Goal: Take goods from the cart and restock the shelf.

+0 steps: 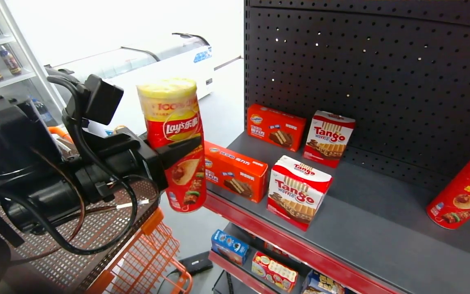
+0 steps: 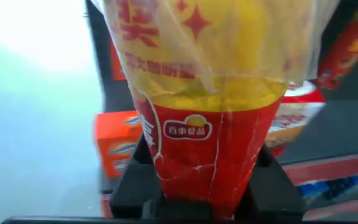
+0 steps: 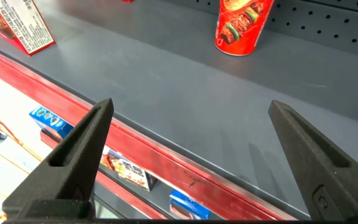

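Pinching a chip can point(image 1: 171, 118) beside the shelf point(image 1: 382, 228) are the left jaws; right jaws stand spread.

- chip can point(image 1: 176, 143) you're watching: red body, yellow top band, red-and-yellow logo, food print low down
- left gripper point(image 2: 204, 196): black
- right gripper point(image 3: 190, 106): dark grey
- shelf point(image 1: 382, 228): dark grey deck, red front lip
- pegboard point(image 1: 361, 61): black, with an even grid of holes
- orange boxes point(image 1: 235, 171) point(image 1: 276, 126): blue-and-white labels, brown biscuit picture
- wafer boxes point(image 1: 298, 192) point(image 1: 328, 138): red and white, red lettering, brown wafer print
- second can point(image 1: 467, 192) on your right: red, yellow lettering
- cart point(image 1: 149, 253): orange wire grid
- lower box point(image 1: 229, 245): blue
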{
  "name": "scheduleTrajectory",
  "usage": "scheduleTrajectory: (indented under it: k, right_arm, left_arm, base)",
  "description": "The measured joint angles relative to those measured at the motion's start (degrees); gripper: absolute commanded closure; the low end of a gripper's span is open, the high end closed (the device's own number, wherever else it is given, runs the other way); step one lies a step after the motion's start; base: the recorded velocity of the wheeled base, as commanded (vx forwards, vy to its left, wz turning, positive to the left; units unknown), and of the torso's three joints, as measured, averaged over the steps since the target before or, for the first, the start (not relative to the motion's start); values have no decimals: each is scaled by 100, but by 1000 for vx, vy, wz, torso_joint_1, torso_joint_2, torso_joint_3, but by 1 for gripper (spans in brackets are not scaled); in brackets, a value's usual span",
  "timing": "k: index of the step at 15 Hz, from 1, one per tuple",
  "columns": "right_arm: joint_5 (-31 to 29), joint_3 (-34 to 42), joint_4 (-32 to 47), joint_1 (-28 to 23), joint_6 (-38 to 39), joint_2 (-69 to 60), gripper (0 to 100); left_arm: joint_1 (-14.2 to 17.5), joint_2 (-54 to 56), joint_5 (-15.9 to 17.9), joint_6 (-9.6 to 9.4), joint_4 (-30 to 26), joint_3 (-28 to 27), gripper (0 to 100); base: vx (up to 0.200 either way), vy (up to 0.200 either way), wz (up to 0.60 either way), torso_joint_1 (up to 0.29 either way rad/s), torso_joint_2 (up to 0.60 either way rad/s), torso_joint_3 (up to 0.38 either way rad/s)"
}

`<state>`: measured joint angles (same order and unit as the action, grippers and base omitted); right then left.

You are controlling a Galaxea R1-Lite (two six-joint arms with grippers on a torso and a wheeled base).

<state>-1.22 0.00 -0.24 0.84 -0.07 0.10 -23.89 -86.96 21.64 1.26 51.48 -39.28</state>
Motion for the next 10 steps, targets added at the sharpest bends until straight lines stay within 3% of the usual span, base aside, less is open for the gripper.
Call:
scheduleTrajectory:
  k: [3, 8, 10]
  right_arm:
    - [0, 0, 2, 4, 0, 0, 0]
    - [0, 0, 2, 0, 0, 0, 0]
    - [0, 0, 0, 4, 0, 0, 0]
  left_arm:
    - [-199, -78, 99, -4, 79, -30, 100]
    - [-278, -288, 564, -37, 681, -96, 100]
    - [-289, -358, 595, -41, 763, -193, 100]
  base:
    - [0, 0, 0, 0, 0, 0]
    - [0, 0, 0, 0, 0, 0]
    - [0, 0, 0, 0, 0, 0]
